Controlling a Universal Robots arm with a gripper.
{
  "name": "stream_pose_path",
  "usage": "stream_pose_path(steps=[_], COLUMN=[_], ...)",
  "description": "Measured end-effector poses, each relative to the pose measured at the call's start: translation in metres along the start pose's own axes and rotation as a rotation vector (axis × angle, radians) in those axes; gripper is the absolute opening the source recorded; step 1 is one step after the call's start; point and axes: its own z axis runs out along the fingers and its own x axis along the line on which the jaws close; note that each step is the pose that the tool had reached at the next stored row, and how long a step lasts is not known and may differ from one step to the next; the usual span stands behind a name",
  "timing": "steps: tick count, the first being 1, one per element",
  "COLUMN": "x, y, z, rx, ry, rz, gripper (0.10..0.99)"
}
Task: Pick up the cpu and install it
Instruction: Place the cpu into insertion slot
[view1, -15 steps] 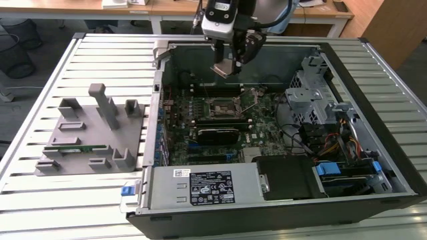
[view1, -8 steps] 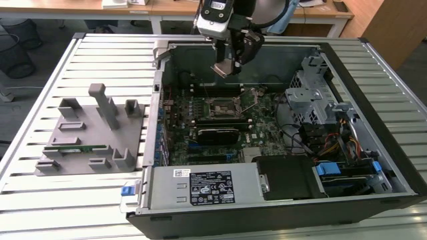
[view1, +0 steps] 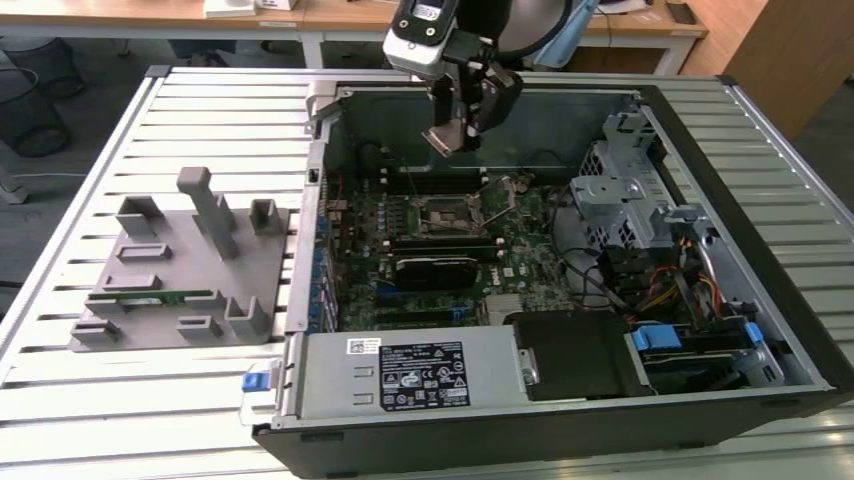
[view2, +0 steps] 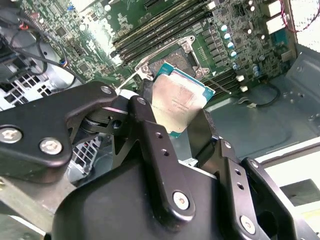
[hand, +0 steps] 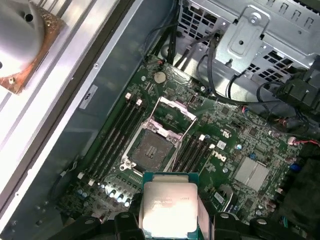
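Holding the cpu by 2 opposite edges, the gripper has its fingers closed on the chip. In the exterior view the chip hangs tilted above the open socket, apart from it, within the computer case. The retention frame lies folded back beside the socket, whose bed is bare. Pickup looks done; carrying the chip to the socket seems the step in hand. Seating, I judge, calls for the chip level and square over the socket, corners matched.
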Motion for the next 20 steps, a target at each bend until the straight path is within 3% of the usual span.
stream_pose_path(steps=[20], x=[0.0049], y=[0.0023], z=[0.0073], rx=[-0.001], ry=[-0.0134], rz=[0.218], gripper=[0.525])
